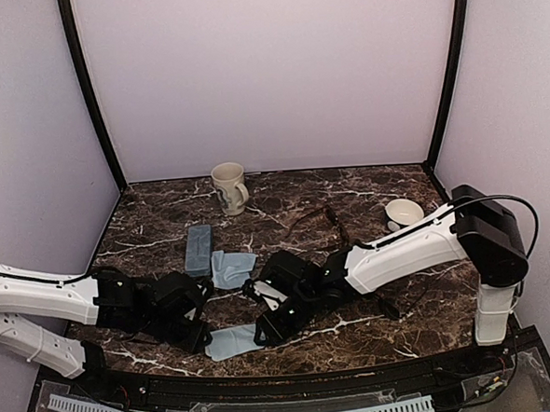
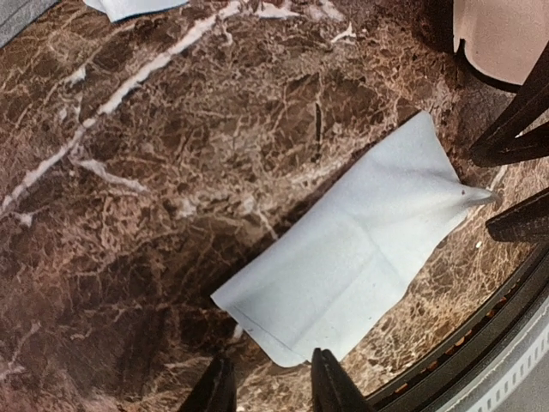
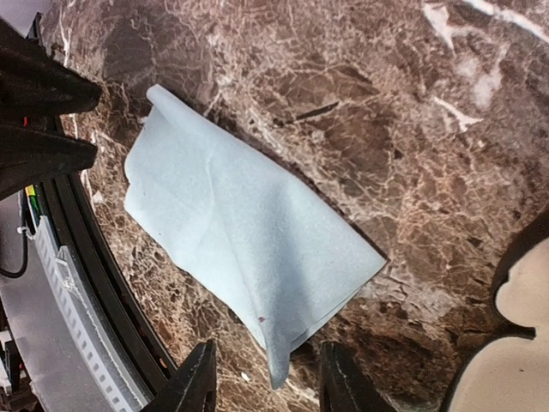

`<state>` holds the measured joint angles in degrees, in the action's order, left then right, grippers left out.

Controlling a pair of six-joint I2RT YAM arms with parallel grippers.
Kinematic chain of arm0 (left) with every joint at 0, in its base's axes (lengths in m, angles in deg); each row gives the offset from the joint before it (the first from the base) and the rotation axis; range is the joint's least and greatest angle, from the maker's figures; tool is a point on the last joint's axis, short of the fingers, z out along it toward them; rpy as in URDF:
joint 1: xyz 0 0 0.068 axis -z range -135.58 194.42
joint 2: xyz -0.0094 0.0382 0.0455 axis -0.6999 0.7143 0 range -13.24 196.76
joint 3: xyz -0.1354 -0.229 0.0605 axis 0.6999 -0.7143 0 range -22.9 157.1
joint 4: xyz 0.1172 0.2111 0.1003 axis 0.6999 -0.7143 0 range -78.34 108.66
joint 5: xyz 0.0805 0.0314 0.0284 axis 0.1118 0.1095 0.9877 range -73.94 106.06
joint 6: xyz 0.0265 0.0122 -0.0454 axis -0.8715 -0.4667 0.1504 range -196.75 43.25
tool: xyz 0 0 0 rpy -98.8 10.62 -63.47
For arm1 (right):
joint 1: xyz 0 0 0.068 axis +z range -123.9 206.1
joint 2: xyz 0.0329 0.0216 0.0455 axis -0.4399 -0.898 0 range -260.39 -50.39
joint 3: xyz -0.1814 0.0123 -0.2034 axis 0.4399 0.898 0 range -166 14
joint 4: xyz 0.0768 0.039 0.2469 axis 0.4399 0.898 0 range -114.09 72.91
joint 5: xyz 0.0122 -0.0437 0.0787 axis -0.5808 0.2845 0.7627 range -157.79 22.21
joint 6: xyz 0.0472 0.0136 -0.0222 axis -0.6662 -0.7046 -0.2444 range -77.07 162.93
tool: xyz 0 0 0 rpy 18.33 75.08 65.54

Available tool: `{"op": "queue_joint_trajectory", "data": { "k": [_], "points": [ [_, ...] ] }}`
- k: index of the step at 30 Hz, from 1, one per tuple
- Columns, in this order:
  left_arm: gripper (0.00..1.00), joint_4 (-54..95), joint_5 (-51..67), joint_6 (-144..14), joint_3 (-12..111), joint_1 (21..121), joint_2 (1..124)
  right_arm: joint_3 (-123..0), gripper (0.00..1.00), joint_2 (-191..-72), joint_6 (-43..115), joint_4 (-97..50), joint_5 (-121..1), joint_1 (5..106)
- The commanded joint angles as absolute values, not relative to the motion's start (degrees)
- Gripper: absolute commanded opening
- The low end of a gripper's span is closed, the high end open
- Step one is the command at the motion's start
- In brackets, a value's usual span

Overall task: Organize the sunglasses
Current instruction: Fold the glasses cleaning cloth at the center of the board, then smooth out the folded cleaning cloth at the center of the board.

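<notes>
Both tools sit low at the bottom centre of the overhead view, one at each end of a pale blue cloth [image 1: 232,341] that lies flat on the marble desk [image 1: 367,186]. The left tool [image 2: 271,388] has its fingers apart, with the cloth's edge just ahead of the gap and not pinched. The right tool [image 3: 268,384] also stands apart, and a loose corner of the cloth pokes between its fingers without being clamped. Neither carries anything. The only sunglasses [image 1: 320,220] I can make out are the thin brownish pair. They lie upper right of centre in the overhead frame, between the mug [image 1: 229,187] and the small bowl [image 1: 404,213], well apart from both tools. From the right tool they lie up and to the right, and their long axis seems to run roughly left to right, though the frame is too fine to be sure. The right arm looks nearer, so the reach is probably its job. The black-framed pair I cannot pick out.
</notes>
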<state>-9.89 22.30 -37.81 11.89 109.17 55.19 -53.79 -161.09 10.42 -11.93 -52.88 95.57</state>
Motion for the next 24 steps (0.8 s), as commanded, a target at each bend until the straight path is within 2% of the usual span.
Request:
{"op": "queue_joint_trajectory", "data": {
  "k": [1, 5, 15, 24],
  "points": [
    [0.34, -6.3, 21.3, -37.0, 9.1, 106.3, 52.8, -52.5, 0.42, -158.2, 8.7, -15.2, -54.1, 94.2],
    [0.35, -3.6, 19.3, -37.3, 7.3, 104.1, 52.8, -52.6, 0.42, -158.8, 8.2, -16.6, -54.7, 93.5],
    [0.24, 1.0, 16.4, -37.5, 6.1, 102.5, 55.1, -53.4, 0.40, -161.1, 6.7, -18.6, -55.8, 92.7],
    [0.27, 0.4, 17.6, -38.5, 6.5, 102.4, 56.6, -54.7, 0.38, -163.2, 6.9, -17.7, -57.3, 93.3]
  ]
}}
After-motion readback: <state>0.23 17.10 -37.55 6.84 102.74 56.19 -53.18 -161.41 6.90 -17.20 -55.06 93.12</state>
